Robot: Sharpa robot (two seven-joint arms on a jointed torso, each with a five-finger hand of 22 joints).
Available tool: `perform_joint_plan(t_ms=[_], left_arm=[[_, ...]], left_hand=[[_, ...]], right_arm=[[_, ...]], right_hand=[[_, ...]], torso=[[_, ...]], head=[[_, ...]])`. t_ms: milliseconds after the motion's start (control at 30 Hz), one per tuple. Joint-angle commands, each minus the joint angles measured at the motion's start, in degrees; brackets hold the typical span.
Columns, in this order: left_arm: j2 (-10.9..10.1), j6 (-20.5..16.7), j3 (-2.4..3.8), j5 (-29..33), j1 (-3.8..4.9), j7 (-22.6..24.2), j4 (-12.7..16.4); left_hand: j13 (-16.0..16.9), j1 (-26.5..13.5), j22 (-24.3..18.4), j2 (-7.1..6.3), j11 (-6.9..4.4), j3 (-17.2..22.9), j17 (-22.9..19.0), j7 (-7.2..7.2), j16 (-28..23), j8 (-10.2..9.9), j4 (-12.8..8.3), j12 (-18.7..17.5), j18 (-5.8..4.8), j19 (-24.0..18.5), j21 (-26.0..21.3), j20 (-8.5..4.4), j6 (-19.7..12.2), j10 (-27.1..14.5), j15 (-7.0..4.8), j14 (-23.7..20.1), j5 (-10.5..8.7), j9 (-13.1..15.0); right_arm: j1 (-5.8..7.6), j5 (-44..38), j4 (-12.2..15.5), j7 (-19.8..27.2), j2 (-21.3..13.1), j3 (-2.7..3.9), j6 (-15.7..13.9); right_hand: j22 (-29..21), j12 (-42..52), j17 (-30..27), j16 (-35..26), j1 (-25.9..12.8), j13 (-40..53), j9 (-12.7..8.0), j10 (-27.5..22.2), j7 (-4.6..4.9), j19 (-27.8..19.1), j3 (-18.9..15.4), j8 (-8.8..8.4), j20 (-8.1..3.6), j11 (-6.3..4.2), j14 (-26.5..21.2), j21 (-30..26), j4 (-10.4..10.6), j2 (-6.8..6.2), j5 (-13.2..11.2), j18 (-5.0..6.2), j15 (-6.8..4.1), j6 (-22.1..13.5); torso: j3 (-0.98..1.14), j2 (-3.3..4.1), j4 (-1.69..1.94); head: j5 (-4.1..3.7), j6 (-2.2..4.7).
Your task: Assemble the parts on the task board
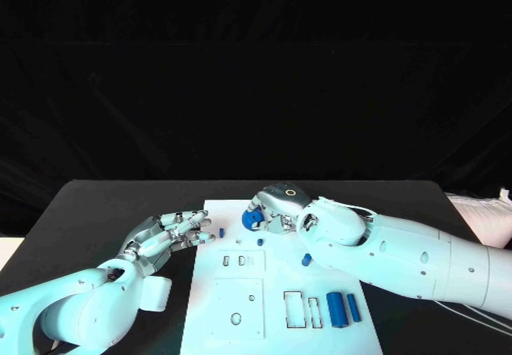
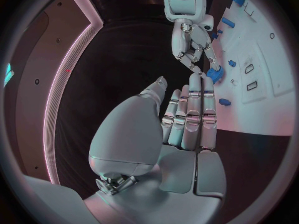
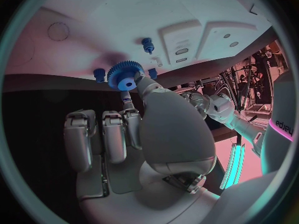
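Right hand [image 1: 280, 211] over the far edge of the task board [image 1: 272, 325], holding a blue toothed gear [image 3: 126, 77] pinched between thumb and a fingertip, other fingers curled in beside it. Gear round, finely toothed at the rim, with a pale hole through its hub; in the head view seen as a blue lump [image 1: 251, 219] just under the hand, near the board's far edge. Small blue peg [image 3: 147, 45] standing upright on the board just on the near side of the gear, two more blue studs on either side of the gear, close to the board's edge.

Left hand [image 1: 174, 235] at the board's left far corner, empty, fingers stretched out and lying close side by side, tips pointing at the right hand and the gear; in its own wrist view, fingers [image 2: 190, 117] straight and parallel, thumb apart, nothing between them.

Board white, flat, matte, cut with rectangular recesses and small round holes. Two long blue bars [image 1: 342, 308] lying side by side near its right edge toward the near end, beside empty rectangular slots [image 1: 294, 309]. Small blue piece [image 1: 306, 259] near the middle, partly behind the right arm.

Table [image 1: 96, 207] black and plain. Writing on the right arm's casing partly visible in the right wrist view, not legible.
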Motion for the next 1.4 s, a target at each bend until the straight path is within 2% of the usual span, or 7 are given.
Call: perform_joint_plan(t_ms=[33,533,700,933,1100,1267,1400], left_arm=[[0.08,1.18,0.03,0.01,0.04,0.22,0.12],[0.03,1.25,0.03,0.01,0.04,0.07,0.15],[0.03,1.29,0.03,0.01,0.04,0.02,0.16],[0.02,1.31,0.03,0.01,0.04,-0.04,0.15],[-0.02,1.30,0.03,0.01,0.04,-0.10,0.14],[-0.03,1.27,0.03,0.01,0.04,-0.17,0.16],[0.00,1.27,0.03,0.01,0.04,-0.25,0.10]], left_hand=[[0.00,-0.02,-0.05,0.47,0.07,0.07,0.05,-0.01,-0.36,-0.19,-0.37,-0.11,0.69,-0.07,-0.21,0.51,-0.51,-0.49,0.27,-0.21,-0.27,-0.03],[0.00,-0.02,-0.05,0.47,0.07,0.07,0.05,-0.01,-0.36,-0.19,-0.37,-0.11,0.69,-0.07,-0.21,0.51,-0.51,-0.49,0.27,-0.21,-0.27,-0.03],[0.00,-0.02,-0.05,0.47,0.07,0.07,0.05,-0.01,-0.36,-0.19,-0.37,-0.11,0.69,-0.07,-0.21,0.51,-0.51,-0.49,0.27,-0.21,-0.27,-0.03],[0.00,-0.02,-0.05,0.47,0.07,0.07,0.05,-0.01,-0.36,-0.19,-0.37,-0.11,0.69,-0.07,-0.21,0.51,-0.51,-0.49,0.27,-0.21,-0.27,-0.03],[0.00,-0.02,-0.05,0.47,0.07,0.07,0.05,-0.01,-0.36,-0.19,-0.37,-0.11,0.69,-0.07,-0.21,0.51,-0.51,-0.49,0.27,-0.21,-0.27,-0.03],[0.00,-0.02,-0.09,0.49,0.09,0.09,0.13,0.00,-0.43,-0.18,-0.46,-0.10,0.69,-0.08,-0.24,0.52,-0.54,-0.53,0.29,-0.24,-0.29,-0.02],[0.00,-0.02,-0.09,0.49,0.09,0.09,0.13,0.00,-0.43,-0.18,-0.46,-0.10,0.69,-0.08,-0.24,0.52,-0.54,-0.53,0.29,-0.24,-0.29,-0.02]], right_arm=[[-0.05,-1.44,-0.87,-1.22,0.47,-0.01,1.18],[0.00,-1.43,-4.26,-2.80,2.35,-0.12,3.00],[0.02,-0.89,-5.27,-2.47,3.16,-0.22,2.61],[0.03,-0.09,-5.35,-1.99,3.51,-0.44,3.39],[0.03,1.46,-5.31,-2.31,3.23,-0.49,4.35],[0.05,5.24,-5.78,-2.40,2.99,-0.51,5.60],[0.07,6.70,-5.87,-2.32,2.75,-0.52,5.24]], right_hand=[[13.90,0.13,13.97,0.37,0.03,10.52,0.24,2.89,-0.76,5.60,0.37,0.30,-0.26,-0.24,5.85,0.26,-0.01,0.53,0.06,-0.99,-0.37,1.48],[13.55,-1.21,13.64,0.21,-2.05,9.85,-0.17,2.34,-0.04,5.41,0.58,-1.27,-0.06,0.32,5.77,0.09,0.51,-0.86,-1.36,-0.91,0.02,-0.35],[13.48,-2.47,13.77,0.26,-4.51,9.22,-0.39,1.79,0.98,5.37,-0.66,-1.93,0.61,1.28,5.79,0.05,1.95,-2.84,-2.36,-0.89,0.82,-4.86],[13.58,-2.59,13.93,0.33,-6.75,9.24,-0.11,1.75,0.91,5.42,-2.59,-1.60,0.92,1.35,5.83,0.09,4.64,-3.77,-2.29,-0.91,0.97,-5.61],[13.82,-2.17,14.24,0.47,-10.91,9.55,0.13,1.98,0.85,5.55,-3.55,-1.30,0.99,1.26,5.90,0.21,8.21,-1.81,-1.38,-0.96,1.01,-4.15],[13.69,-2.43,14.22,0.46,-14.22,9.50,0.10,1.85,0.71,5.48,-3.52,-1.44,0.98,1.25,5.89,0.14,8.15,1.00,0.28,-0.93,0.95,-3.74],[13.79,-2.25,14.31,0.50,-15.22,9.64,0.10,1.92,0.60,5.53,-3.88,-1.44,0.91,1.15,5.91,0.19,8.08,1.91,2.10,-0.96,0.87,-3.38]], torso=[[0.01,-0.03,-0.01],[0.03,-0.01,-0.08],[0.03,-0.02,-0.07],[0.02,-0.03,-0.07],[0.03,-0.02,-0.11],[0.05,-0.03,-0.15],[0.07,-0.03,-0.07]], head=[[0.06,-0.01],[0.11,-0.10],[0.14,-0.09],[0.24,-0.19],[0.28,-0.16],[0.31,-0.15],[0.31,-0.17]])
